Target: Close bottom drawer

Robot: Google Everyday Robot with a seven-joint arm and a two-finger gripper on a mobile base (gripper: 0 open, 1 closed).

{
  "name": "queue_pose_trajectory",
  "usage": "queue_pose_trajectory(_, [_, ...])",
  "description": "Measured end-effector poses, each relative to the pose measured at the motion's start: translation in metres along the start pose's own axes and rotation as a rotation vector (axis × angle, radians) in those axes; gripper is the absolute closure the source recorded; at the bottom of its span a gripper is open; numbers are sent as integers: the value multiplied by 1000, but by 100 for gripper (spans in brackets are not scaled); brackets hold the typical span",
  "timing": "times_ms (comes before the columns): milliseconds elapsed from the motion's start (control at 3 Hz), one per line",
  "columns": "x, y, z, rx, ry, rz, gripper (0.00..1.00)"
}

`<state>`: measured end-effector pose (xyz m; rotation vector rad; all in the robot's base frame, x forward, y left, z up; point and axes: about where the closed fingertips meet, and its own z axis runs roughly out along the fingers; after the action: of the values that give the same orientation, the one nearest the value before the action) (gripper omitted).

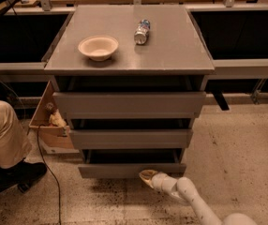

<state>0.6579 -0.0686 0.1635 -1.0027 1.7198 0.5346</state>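
Since the bottom drawer [120, 170] sits pulled out at the foot of the cabinet [171, 50], I hold my gripper [149, 176] low at its flat front, ready to push. The gripper is closed.

Cream paper bowl [98, 47] lies left of metal drink can on grey cabinet top [176, 50]; pale gripper [148, 176] just before flat grey bottom drawer [120, 170].

No legible text or labels anywhere.
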Motion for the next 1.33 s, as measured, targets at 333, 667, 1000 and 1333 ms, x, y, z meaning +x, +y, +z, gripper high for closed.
queue_pose_trajectory(333, [-5,-9,15,44,-49,4,100])
queue_pose_trajectory(667, [-9,-10,21,52,-66,5,100])
queue_pose_trajectory(1000, [-20,-14,39,67,-112,9,100])
queue_pose_trajectory(1333, [-35,-15,60,71,-166,9,100])
